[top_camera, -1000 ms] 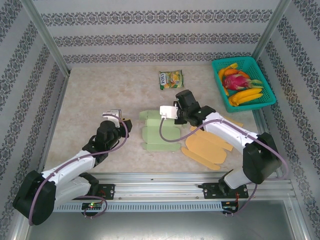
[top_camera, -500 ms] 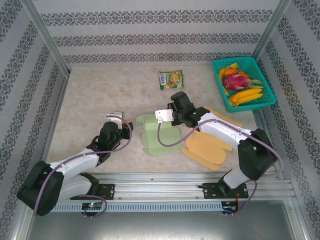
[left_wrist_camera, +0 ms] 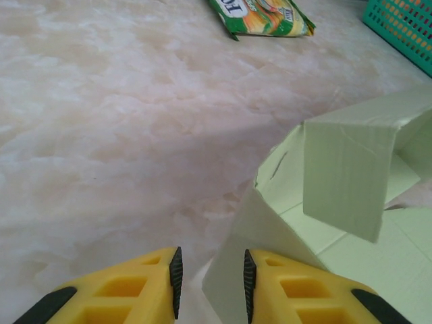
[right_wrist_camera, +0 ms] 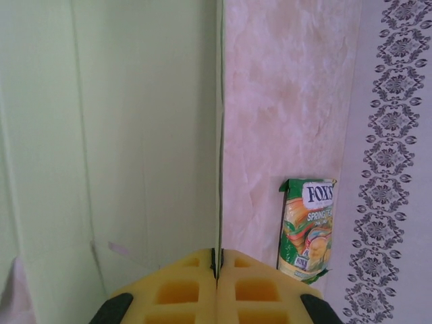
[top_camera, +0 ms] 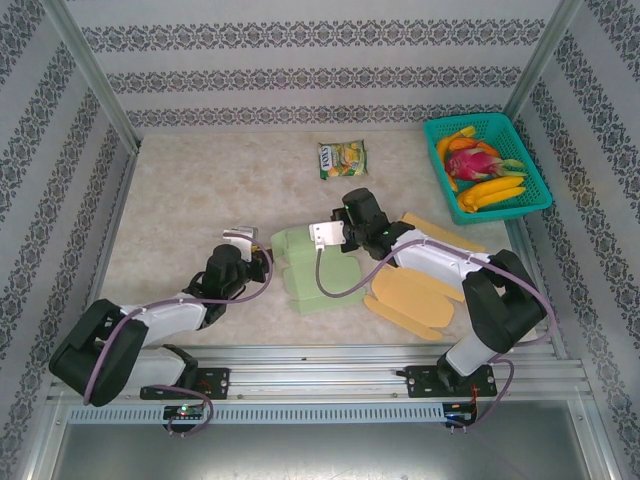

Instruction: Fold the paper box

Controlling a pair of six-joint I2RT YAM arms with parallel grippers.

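The pale green paper box lies partly unfolded at mid table. My right gripper is at its far edge, shut on a panel edge that stands upright between the yellow fingers. My left gripper sits at the box's left side. In the left wrist view its jaws stand apart, with a raised corner of a green flap between them, leaning against the right pad. Another flap is bent over farther back.
A Fox's candy packet lies behind the box. A teal basket of fruit stands at the back right. Orange flat cardboard blanks lie right of the green box. A metal rail runs along the near edge.
My left gripper has slid right, up to the box's left flap. My right gripper has shifted left and slightly down with the panel in it, and the box moved a little with it.
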